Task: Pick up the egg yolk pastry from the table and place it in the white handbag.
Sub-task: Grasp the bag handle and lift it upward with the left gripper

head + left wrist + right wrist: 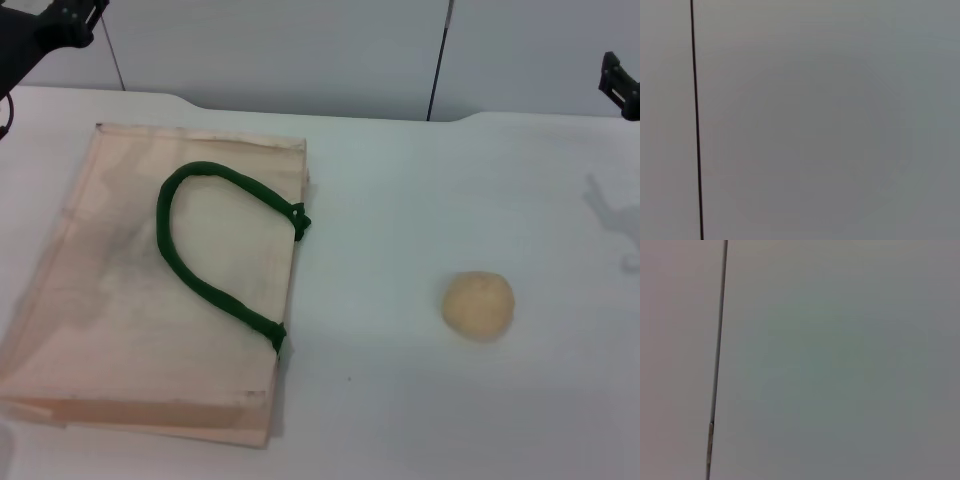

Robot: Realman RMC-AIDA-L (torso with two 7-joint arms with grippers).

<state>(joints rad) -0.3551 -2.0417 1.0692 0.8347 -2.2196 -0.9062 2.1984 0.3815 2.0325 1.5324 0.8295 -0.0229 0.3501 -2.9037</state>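
The egg yolk pastry (479,306), a small round pale beige ball, sits on the white table right of the middle. The white handbag (120,300), a flat cream fabric tote with a dark green rope handle (205,250), lies flat on the left. My left gripper (50,25) is raised at the far left top corner, well away from the bag. My right gripper (620,85) is raised at the far right edge, above and beyond the pastry. Both wrist views show only a plain grey wall panel.
The white table (400,200) ends at a curved back edge, with grey wall panels (300,50) behind it. A dark vertical seam runs down the wall in the left wrist view (696,125) and the right wrist view (719,340).
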